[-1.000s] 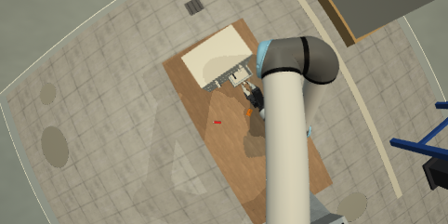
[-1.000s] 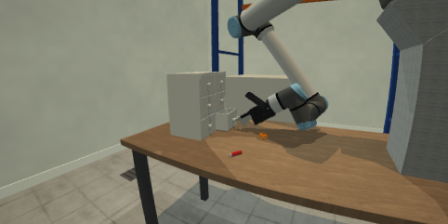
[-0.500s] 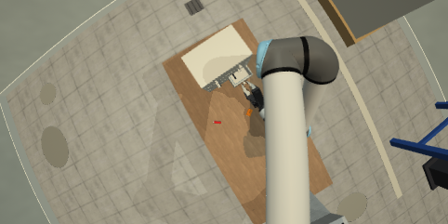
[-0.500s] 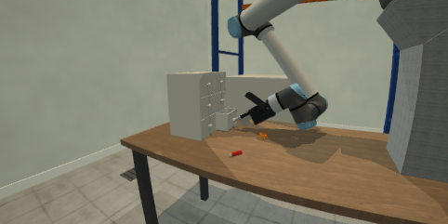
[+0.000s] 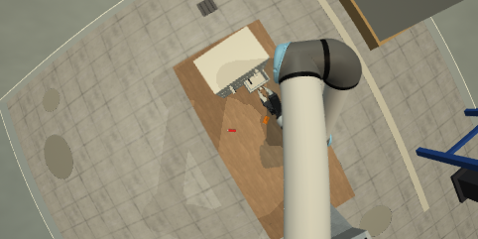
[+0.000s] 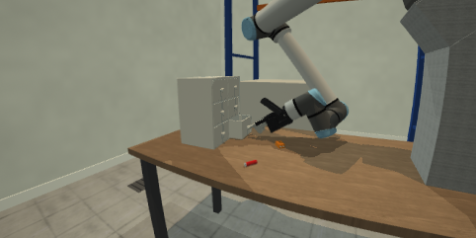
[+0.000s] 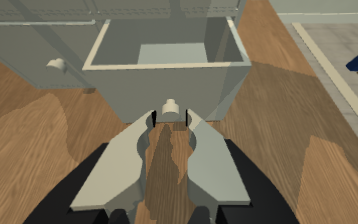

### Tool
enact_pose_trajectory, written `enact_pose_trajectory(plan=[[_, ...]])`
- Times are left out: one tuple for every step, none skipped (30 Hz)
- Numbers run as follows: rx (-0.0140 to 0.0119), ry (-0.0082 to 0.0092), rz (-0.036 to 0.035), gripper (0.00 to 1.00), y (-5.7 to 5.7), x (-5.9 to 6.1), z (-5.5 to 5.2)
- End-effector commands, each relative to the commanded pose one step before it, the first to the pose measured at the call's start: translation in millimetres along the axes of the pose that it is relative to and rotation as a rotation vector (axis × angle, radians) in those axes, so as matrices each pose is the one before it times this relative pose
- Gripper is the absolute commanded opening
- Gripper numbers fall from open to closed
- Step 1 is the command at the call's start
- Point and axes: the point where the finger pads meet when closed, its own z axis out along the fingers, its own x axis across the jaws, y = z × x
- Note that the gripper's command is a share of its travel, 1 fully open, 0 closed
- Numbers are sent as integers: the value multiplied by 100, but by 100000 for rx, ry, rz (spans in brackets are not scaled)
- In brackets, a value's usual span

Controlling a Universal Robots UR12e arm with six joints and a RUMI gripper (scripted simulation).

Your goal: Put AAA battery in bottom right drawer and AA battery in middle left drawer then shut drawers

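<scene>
The pale chest [image 5: 230,55] [image 6: 197,113] stands upright at the table's far end, with two columns of three drawers. The right drawer of the bottom row [image 6: 239,127] [image 7: 130,85] is pulled out; no battery shows on the visible part of its floor, and the front part is hidden by its front wall. The other drawers look shut. My gripper [image 6: 251,128] [image 7: 171,111] is partly open and empty, its fingertips on either side of that drawer's knob [image 7: 170,108], with gaps. A red battery [image 5: 232,130] [image 6: 251,163] lies on the table; its size class is unclear. I cannot make out a second battery.
A small orange object [image 5: 266,119] [image 6: 279,144] lies on the table [image 5: 248,168] [image 6: 346,192] behind the gripper's fingers, nearer the arm's base. The shut bottom left drawer's knob [image 7: 56,65] sticks out beside the open drawer. A blue-framed rack stands beyond the table.
</scene>
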Motion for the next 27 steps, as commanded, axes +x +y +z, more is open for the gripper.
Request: enact_pose_trajectory(plan=[[43,1,-20,20,-50,0,-2],[0,0,0,20,0,0,0],[0,0,0,20,0,0,0],[0,0,0,20,0,0,0],[0,0,0,20,0,0,0],[0,0,0,20,0,0,0],[0,0,0,20,0,0,0],[0,0,0,20,0,0,0],[0,0,0,7,0,0,0],[0,0,0,7,0,0,0],[0,0,0,7,0,0,0],[0,0,0,7,0,0,0],[0,0,0,7,0,0,0],[0,0,0,7,0,0,0],[0,0,0,7,0,0,0],[0,0,0,7,0,0,0],[0,0,0,7,0,0,0],[0,0,0,7,0,0,0],[0,0,0,7,0,0,0],[0,0,0,7,0,0,0],[0,0,0,7,0,0,0],[0,0,0,7,0,0,0],[0,0,0,7,0,0,0],[0,0,0,7,0,0,0],[0,0,0,7,0,0,0],[0,0,0,7,0,0,0],[0,0,0,7,0,0,0]])
